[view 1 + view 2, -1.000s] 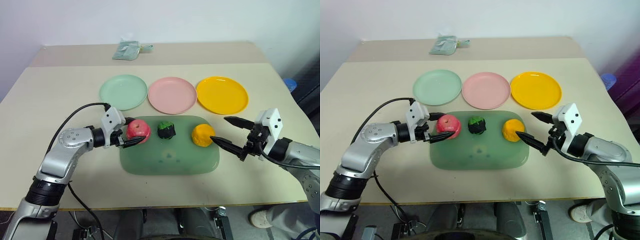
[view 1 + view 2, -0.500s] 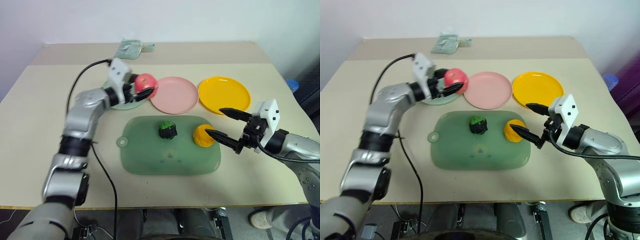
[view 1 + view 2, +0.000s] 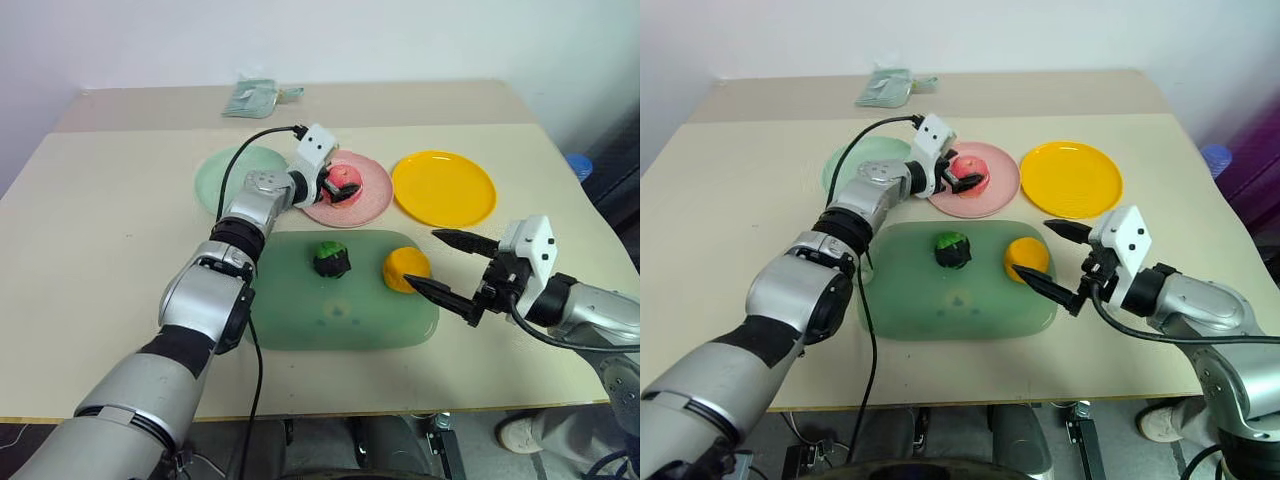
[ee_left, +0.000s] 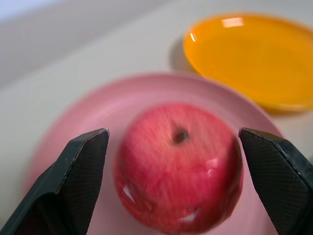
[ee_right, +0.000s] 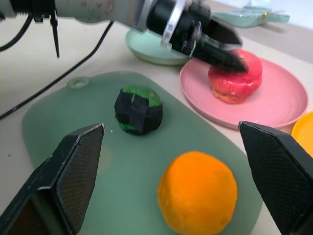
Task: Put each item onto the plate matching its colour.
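beige table (image 3: pixel 120 210), white wall | L+R jaws wide, nothing gripped | apple (image 3: pixel 343 183) on pink plate (image 3: pixel 375 200)

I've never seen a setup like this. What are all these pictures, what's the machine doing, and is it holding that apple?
It is a two-armed robot. Two pictures come from cameras in its head, looking down at the table; two come from cameras on its wrists, looking along the black fingers. On the table lie a mint green plate, a pink plate, a yellow-orange plate and a green tray. The left gripper is open around the red apple, which sits on the pink plate and is not gripped. The right gripper is open beside the orange, which lies on the tray with the dark green lump.
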### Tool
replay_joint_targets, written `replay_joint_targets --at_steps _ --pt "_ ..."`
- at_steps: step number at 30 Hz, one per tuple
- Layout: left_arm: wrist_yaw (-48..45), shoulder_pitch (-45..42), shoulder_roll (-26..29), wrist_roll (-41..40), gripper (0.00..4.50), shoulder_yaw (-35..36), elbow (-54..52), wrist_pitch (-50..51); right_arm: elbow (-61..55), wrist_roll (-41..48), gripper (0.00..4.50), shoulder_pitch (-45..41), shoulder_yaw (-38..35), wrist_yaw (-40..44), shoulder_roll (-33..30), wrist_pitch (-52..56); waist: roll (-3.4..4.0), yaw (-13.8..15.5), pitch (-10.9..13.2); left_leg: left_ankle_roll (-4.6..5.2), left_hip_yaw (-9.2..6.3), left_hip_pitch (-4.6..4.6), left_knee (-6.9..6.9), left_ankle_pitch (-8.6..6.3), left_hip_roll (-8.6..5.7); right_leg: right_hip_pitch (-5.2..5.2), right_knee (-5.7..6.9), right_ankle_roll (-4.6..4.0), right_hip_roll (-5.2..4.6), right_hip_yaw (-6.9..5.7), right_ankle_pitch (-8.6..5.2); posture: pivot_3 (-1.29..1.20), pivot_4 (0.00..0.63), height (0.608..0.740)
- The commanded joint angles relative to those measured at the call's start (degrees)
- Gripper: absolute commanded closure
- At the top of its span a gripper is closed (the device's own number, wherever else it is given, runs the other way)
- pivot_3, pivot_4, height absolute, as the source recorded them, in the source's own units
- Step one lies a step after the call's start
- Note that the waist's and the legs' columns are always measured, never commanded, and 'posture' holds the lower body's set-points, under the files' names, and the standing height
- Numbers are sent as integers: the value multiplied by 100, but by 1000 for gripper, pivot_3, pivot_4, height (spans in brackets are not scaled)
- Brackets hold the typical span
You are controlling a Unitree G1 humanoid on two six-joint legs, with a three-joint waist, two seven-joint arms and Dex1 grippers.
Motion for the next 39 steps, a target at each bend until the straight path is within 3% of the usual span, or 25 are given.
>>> replay_joint_targets --at_steps 1,4,9,13,21,26,29,33,39 --pt "-751 281 354 -620 46 482 -1248 34 -224 59 0 44 -185 -28 -19 -95 1 -16 -1 0 0 0 -1 0 0 0 0 0 0 0 0 0 150 740" --pt "-1441 1022 646 -1134 46 622 -2741 688 -247 53 0 79 -160 10 -72 -86 5 -24 -3 -4 1 2 -5 2 7 -2 2 0 1 4 0 0 150 740" --pt "-2245 2871 1621 -1465 46 242 -5619 1646 -125 -156 0 204 -16 227 -221 -197 8 -15 -4 -7 -5 9 -2 4 15 0 6 -1 0 14 0 0 150 740" --pt "-2375 3745 1935 -1730 46 -26 -7000 2358 70 -248 0 131 83 305 -195 -283 6 69 -3 -9 -6 9 6 5 23 13 8 -1 -6 7 0 0 150 740" --pt "-1996 4046 1753 -1195 46 -795 -7283 2328 266 -381 0 85 234 364 -126 -425 5 123 -4 -5 -4 15 15 3 8 27 0 2 0 0 1 0 150 740" --pt "-1751 3907 1765 -510 46 -1263 -6727 2141 232 -411 0 135 181 318 -61 -455 6 100 -4 -5 -3 16 15 3 9 26 0 2 3 0 1 0 150 740" --pt "-1740 3950 1698 -514 820 -1253 -6638 2036 181 -434 0 218 140 277 -30 -479 6 100 -4 -4 -3 15 14 3 10 26 0 2 4 0 1 0 150 740" --pt "-1638 4033 1559 -838 2800 -874 -6739 1986 172 -449 0 317 77 265 -18 -528 6 104 -4 -3 -2 14 15 2 9 25 0 2 1 1 1 0 150 740" --pt "-1110 3963 1430 -1535 2800 246 -6754 2289 258 -488 0 308 97 269 -12 -607 7 73 -5 -3 -3 15 14 2 14 23 1 2 2 1 1 0 150 740"
